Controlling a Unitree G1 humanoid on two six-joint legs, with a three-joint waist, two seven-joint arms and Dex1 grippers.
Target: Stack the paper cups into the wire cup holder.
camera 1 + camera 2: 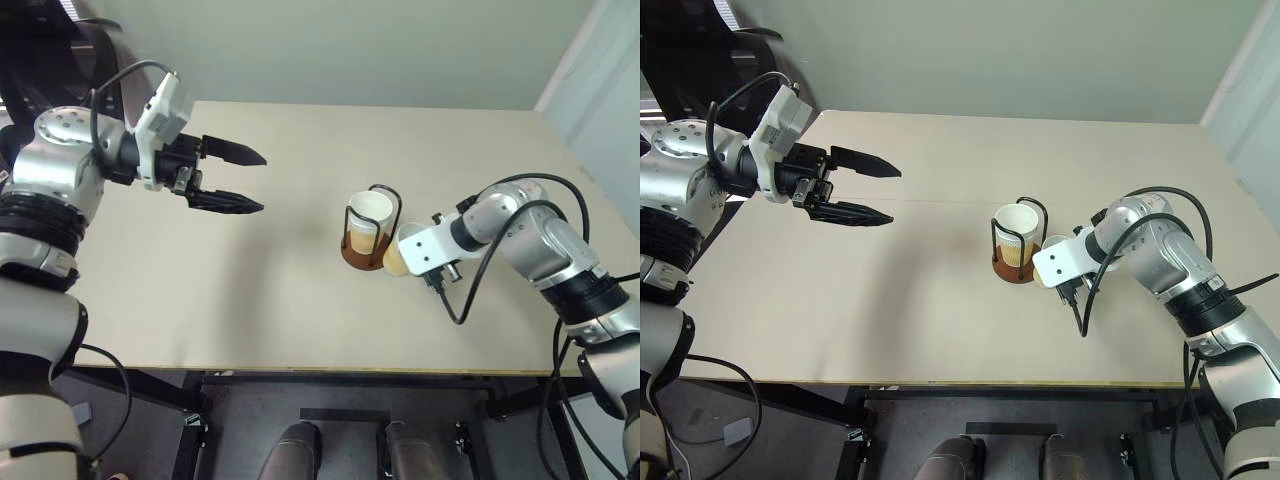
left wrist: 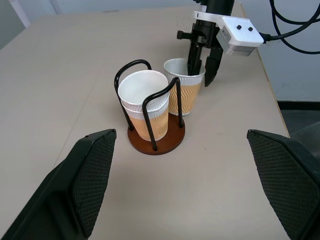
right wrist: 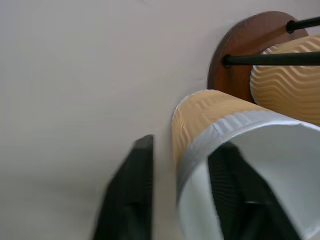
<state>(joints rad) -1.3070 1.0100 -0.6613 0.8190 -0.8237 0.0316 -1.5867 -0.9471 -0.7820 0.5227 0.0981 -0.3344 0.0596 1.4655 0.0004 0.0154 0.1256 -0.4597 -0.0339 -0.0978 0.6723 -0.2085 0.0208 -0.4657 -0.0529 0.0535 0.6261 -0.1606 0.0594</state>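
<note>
The pale desk (image 1: pixel 250 300) carries everything. Above its left part hangs the left tool (image 1: pixel 232 178), fingers spread wide, holding nothing, well apart from the cups. On the right, the right tool (image 2: pixel 202 67) points steeply down at a loose paper cup (image 2: pixel 183 92): one finger (image 2: pixel 194 55) is inside the cup, the other (image 2: pixel 211 70) outside its wall, the rim lying between them in a narrow gap; whether they actually press the wall cannot be told.

The wire cup holder (image 2: pixel 150 107) stands near the desk's middle, black loops rising from a round reddish-brown base. Stacked cups (image 2: pixel 145 107) sit inside it, white within, tan and ribbed outside; their number is hard to make out. The loose cup stands upright just beside the holder's base. From the head views the right wrist hides most of it.
</note>
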